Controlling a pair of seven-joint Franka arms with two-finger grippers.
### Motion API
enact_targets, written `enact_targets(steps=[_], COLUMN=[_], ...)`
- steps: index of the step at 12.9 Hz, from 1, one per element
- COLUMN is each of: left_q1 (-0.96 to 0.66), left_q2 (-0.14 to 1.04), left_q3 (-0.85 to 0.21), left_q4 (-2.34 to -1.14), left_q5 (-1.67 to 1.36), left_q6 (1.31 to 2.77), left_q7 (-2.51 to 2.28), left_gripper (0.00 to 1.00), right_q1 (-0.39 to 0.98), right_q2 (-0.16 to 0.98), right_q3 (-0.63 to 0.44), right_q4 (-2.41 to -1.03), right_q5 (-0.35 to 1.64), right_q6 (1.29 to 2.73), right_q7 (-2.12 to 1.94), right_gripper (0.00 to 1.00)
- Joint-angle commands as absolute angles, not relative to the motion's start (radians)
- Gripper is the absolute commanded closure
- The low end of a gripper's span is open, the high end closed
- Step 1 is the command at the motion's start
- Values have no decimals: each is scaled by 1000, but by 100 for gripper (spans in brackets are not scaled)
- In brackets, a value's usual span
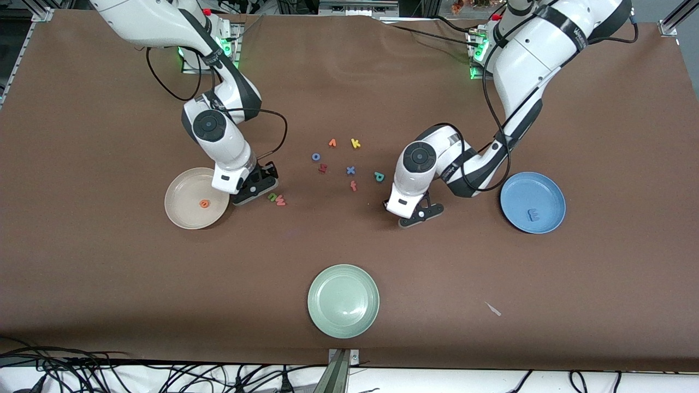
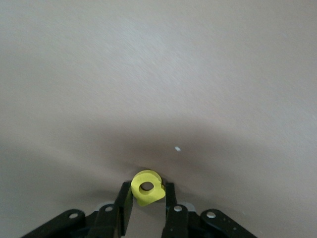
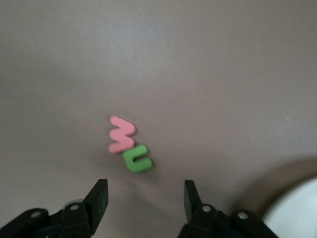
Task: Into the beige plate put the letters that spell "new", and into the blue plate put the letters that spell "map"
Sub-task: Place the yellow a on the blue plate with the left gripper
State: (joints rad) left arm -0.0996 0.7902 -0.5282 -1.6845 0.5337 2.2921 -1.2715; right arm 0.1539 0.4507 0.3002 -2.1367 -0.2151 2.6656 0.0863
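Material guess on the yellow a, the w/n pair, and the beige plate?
Yellow a: looks like matte foam, thick slab edges. Pink w and green n: same soft, rounded matte look. Beige plate: smooth, slightly glossy, plastic or glazed ceramic, can't tell which.

Front view: high, across table [image 1: 109,273], facing both bases, whole scene. Wrist views: close, looking down past own fingers; right wrist shares pink w [image 3: 121,134], green n [image 3: 136,158] with front.

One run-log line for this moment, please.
left pincer: shut on yellow foam a | right pincer: open beside beige plate | orange e: in beige plate | blue m: in blue plate
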Motion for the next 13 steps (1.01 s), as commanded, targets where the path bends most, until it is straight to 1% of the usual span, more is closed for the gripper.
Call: enact_targets(steps=[1,4,7,9,11,13], left_q1=[-45,40,109,176,259,348], left_q2=[741,661,643,632,611,598], left_q3=[-557,-583,-581,-581,-581,-581], left_q4=[-1667,-1667,-1672,-1678,-1700,-1723], left_q5=[508,414,413,414,416,431], left_q6=[2153,1983,1852,1806,1801,1805], left_q7=[-1147,-892,-660,-513,-366,-223], left_gripper=[87,87,87,87,87,87], right_q1=[190,190,190,190,190,190], right_q2=[489,499,503,506,523,525], right_q3=[301,296,282,278,264,262], right_q4=[-2118,-2121,-2131,-2131,-2131,-2137], right_q5=[-260,-296,-313,-356,-377,-377], right_q6=[2697,2727,2755,2766,2810,2816], right_q7=[95,89,78,78,58,57], right_gripper=[29,27,26,26,26,26])
